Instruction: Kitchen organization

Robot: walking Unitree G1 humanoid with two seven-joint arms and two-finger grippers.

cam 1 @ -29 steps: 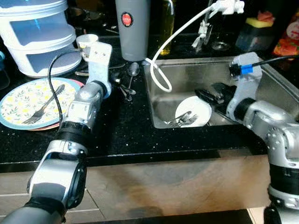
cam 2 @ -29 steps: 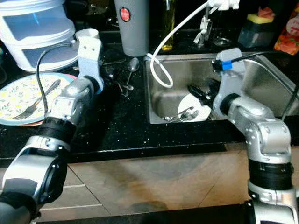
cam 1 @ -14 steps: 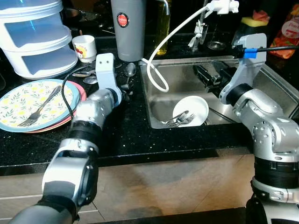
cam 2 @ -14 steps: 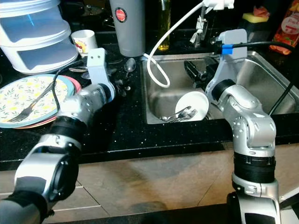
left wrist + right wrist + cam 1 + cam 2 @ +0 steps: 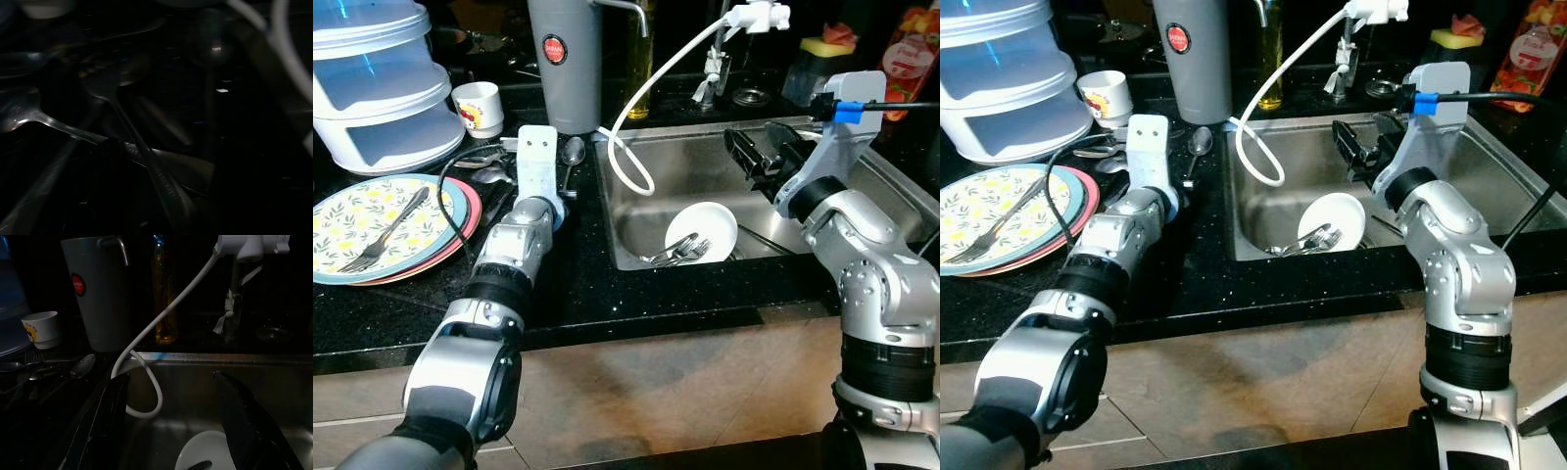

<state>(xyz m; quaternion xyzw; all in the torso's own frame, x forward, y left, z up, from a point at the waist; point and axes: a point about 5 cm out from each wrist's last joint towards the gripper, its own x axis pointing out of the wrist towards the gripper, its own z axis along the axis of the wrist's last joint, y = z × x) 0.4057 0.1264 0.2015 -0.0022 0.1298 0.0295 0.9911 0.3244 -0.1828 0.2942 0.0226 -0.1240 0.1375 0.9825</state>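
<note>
Your right gripper [image 5: 171, 426] hangs with fingers spread above the sink [image 5: 862, 196], where a white bowl [image 5: 702, 230] holds cutlery, while your left gripper's state cannot be told over spoons [image 5: 570, 152] near the sink's left rim.

A round white ceramic plate [image 5: 701, 228] leans tilted on the floor of the stainless steel sink [image 5: 862, 186], with several metal forks [image 5: 677, 252] lying across its lower edge. On the black speckled surface [image 5: 587, 284] left of the sink, loose metal spoons [image 5: 570, 155] lie in a cluster. A floral-patterned round plate [image 5: 367, 225] stacked on a pink one carries a single fork [image 5: 384, 231].
</note>
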